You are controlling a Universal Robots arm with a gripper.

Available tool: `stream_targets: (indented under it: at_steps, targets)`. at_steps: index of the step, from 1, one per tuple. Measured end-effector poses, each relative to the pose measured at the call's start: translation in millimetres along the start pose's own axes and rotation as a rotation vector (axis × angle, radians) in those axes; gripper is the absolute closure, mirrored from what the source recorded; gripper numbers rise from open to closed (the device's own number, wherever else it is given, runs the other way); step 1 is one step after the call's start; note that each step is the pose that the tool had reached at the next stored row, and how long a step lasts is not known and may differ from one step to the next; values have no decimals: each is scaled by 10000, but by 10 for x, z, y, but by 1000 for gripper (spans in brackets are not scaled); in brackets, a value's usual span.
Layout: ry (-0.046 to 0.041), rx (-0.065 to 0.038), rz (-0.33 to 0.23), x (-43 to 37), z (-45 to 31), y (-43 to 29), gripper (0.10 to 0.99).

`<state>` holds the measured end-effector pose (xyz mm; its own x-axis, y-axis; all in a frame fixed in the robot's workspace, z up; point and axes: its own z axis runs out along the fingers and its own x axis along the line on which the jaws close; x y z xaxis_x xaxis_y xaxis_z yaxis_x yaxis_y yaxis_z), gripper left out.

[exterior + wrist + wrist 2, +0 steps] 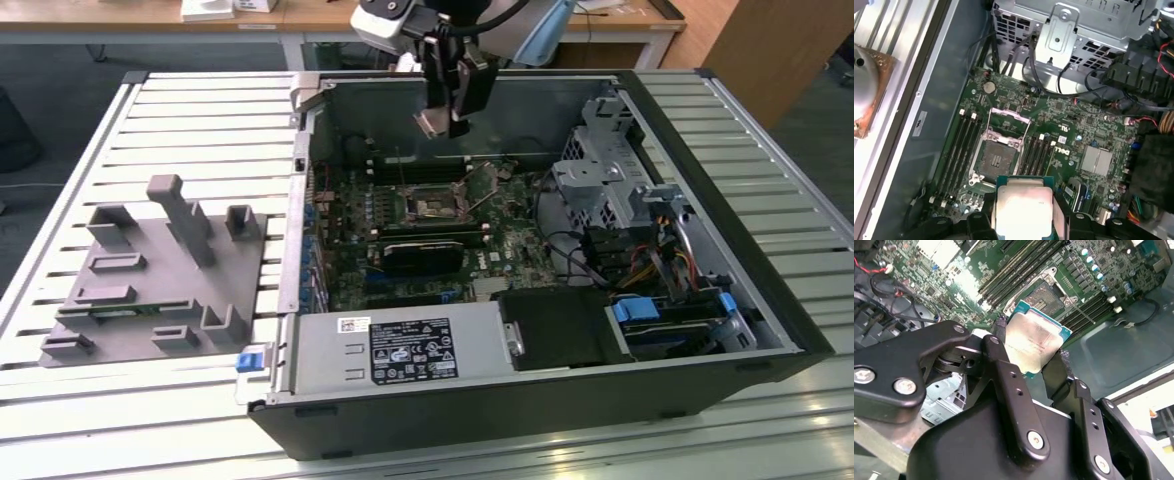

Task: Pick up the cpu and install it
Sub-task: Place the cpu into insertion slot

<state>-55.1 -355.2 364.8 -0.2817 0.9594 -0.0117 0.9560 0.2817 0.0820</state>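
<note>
We see the gripper (pixel 449 122) hanging over the open computer case (pixel 747 330), near its far wall in the exterior view. Its two black fingers (pixel 1004 370) are set wide apart on the cpu (pixel 1035 342), pressing on two opposite edges of the chip. In the second wrist view the cpu's silver metal top faces the camera, with a teal-green rim around it. In the first wrist view the same chip (pixel 1021 205) sits between the fingertips of the gripper (pixel 1024 220), again with its metal top showing.

The cpu is in the air, held clear above the green motherboard (pixel 1079 130) and touching nothing but the fingers. Below it on the board lies the socket (pixel 999 159), a dark square with its metal frame swung up and its contact field exposed. In the first wrist view the chip lies just beside the socket rather than over it. Black memory slots (pixel 966 145) flank the socket on both sides.

Inside the case we also make out a perforated metal drive cage (pixel 594 170) towards the exterior view's right and a grey power supply (pixel 400 350) at the near end. The case rests on a slatted table (pixel 200 130). On that table, at the exterior view's left and apart from the case, stands a grey tray (pixel 160 285) with upright blocks.
</note>
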Motion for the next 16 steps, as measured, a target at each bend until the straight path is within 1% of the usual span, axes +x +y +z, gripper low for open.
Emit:
stream_targets:
  at_steps: [10, 16]
  targets:
    - [-103, 15, 1250, 12, 12, 2, 549]
    - [-155, 23, 1891, 22, 18, 5, 549]
